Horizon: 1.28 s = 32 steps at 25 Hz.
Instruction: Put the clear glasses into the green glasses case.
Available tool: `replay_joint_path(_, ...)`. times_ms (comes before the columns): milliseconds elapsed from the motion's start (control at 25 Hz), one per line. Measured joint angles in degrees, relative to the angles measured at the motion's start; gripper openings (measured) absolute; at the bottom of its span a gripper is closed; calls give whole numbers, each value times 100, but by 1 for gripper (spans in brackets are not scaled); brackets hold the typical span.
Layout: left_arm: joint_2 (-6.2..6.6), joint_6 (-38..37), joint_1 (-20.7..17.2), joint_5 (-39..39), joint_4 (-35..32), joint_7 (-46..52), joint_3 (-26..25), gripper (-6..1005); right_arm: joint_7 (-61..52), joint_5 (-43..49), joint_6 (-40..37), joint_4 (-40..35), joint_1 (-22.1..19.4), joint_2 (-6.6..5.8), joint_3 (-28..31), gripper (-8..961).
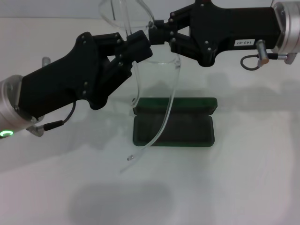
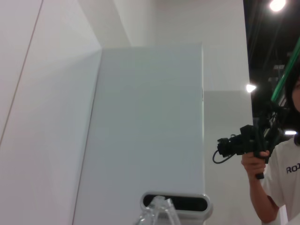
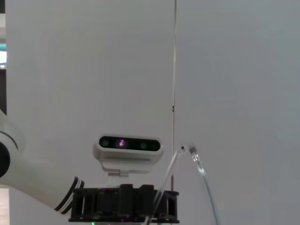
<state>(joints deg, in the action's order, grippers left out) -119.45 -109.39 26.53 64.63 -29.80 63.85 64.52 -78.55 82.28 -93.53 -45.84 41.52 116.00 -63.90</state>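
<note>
The green glasses case (image 1: 174, 122) lies open on the counter (image 1: 253, 178), nothing inside. Above it, at twelve o'clock, both the left end effector (image 1: 138, 47) and right end effector (image 1: 155, 32) are clamped on the clear glasses (image 1: 154, 101).

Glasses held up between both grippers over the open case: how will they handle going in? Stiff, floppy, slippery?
The glasses look thin and light. Their long arms hang free toward the case, so they probably flex and may snag its rim. The clear smooth plastic could slip, pinched only near the top by the left gripper and right gripper.
</note>
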Motion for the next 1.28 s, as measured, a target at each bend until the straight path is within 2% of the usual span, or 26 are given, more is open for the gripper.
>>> replay_joint_path(440,13,-210,-49,-259,-41,-68,0,98,139,-78,4,208,-10,-23,38,59)
replay_joint_path(1280,0,-123,-43,-237,20,-153,0,98,165,-122,1,217,31,3,-60,58)
